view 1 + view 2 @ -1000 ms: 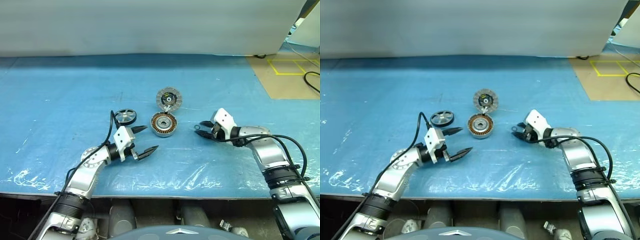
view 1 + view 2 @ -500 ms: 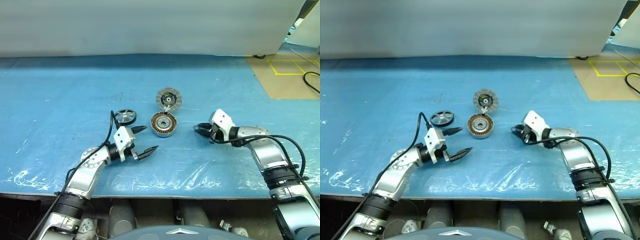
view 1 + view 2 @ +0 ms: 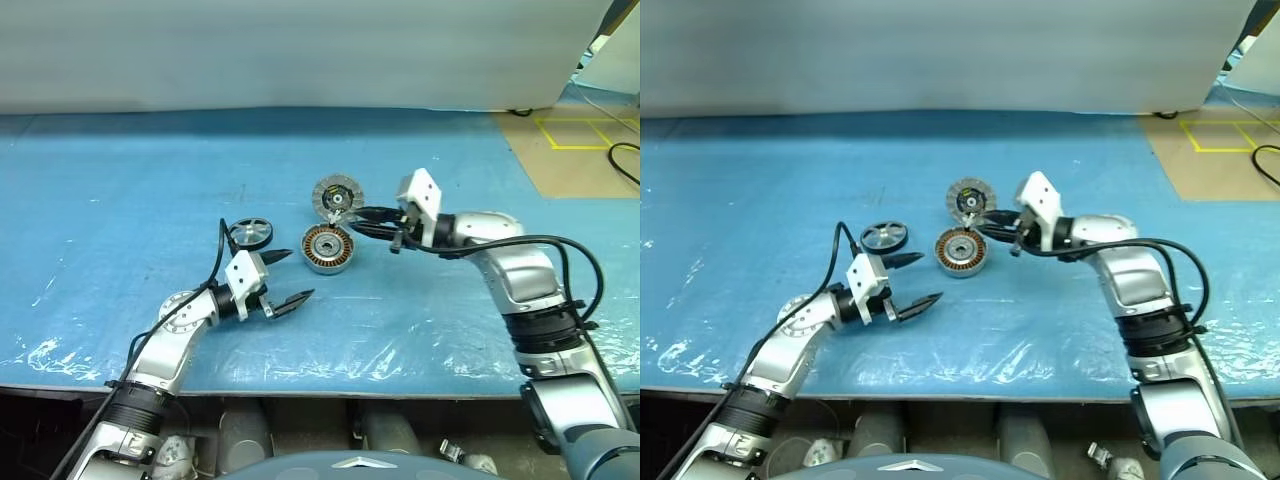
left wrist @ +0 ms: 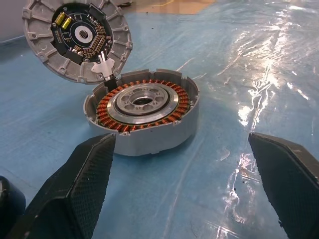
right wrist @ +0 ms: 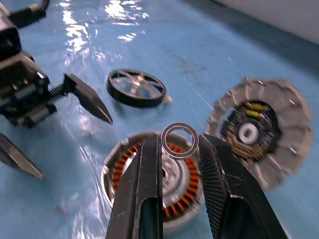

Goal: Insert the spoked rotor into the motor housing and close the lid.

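Note:
The motor housing (image 3: pixel 328 248), copper windings showing, lies mid-table. The ribbed lid (image 3: pixel 337 196) leans open just behind it, its inner face with black centre showing in the left wrist view (image 4: pixel 77 37). To the housing's left lies the spoked rotor (image 3: pixel 250 234). My right gripper (image 3: pixel 356 220) hovers high above the housing's right rim, close to the lid, shut on a small metal ring (image 5: pixel 180 125). In front of the rotor, my left gripper (image 3: pixel 285 280) stands open with nothing in it, pointing at the housing (image 4: pixel 142 107).
The blue plastic-covered table (image 3: pixel 120 180) has wrinkled film along its front edge (image 3: pixel 330 350). A white wall (image 3: pixel 300 50) stands behind it. Tan floor with yellow tape (image 3: pixel 580 130) and a black cable lies far right.
My right gripper closed on the small ring lying on the table right of the housing, then rose and swung left with it over the housing. The left arm stayed still.

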Available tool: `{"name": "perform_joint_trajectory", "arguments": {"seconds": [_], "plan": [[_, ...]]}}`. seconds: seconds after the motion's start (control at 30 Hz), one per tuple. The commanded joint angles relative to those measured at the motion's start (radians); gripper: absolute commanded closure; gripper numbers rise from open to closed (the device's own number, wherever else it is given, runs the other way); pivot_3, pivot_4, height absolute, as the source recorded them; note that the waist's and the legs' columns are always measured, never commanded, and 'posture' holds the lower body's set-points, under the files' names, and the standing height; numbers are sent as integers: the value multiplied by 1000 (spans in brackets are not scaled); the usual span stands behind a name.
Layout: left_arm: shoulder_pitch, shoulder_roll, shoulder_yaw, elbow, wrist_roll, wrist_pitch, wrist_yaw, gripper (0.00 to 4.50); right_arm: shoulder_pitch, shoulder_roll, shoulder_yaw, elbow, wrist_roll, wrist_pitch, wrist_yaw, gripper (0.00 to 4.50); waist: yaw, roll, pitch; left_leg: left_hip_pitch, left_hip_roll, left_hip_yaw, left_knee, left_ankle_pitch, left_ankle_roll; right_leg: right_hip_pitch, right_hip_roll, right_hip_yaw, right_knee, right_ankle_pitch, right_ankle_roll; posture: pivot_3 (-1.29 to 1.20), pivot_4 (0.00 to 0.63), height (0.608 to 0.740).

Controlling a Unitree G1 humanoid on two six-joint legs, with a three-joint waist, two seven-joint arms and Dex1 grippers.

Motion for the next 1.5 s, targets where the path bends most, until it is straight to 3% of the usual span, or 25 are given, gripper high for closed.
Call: {"name": "perform_joint_trajectory", "arguments": {"seconds": [0.03, 0.33, 0.7, 1.5], "plan": [[-6, 7, 16, -22, -7, -15, -3, 0, -40, 33, 67, -4, -53, 14, -54, 3850, 0, 0, 0, 0, 0, 0, 0, 0, 0, 0, 0, 0, 0, 0, 0, 0, 150, 740], [15, 19, 22, -41, -5, -12, 7, 0, -94, 74, 107, 121, -123, 42, -122, 3850, 2, 0, 0, -1, 0, 0, -1, 0, -1, 0, 0, 0, -1, 0, 0, 0, 150, 740], [4, 20, 19, -34, -7, -12, 10, 0, -68, 31, 148, 92, -138, 55, -68, 3850, 2, 1, 0, -1, 0, 0, -1, 0, -1, 0, 0, 0, -1, 0, 0, 0, 150, 740], [21, 22, 9, -50, -5, -8, 2, 0, -56, 42, 173, 114, -189, 18, -79, 3850, 2, 1, 0, -1, 0, 0, -1, 0, -1, 0, 0, 0, 0, 0, 0, 0, 150, 740]]}}
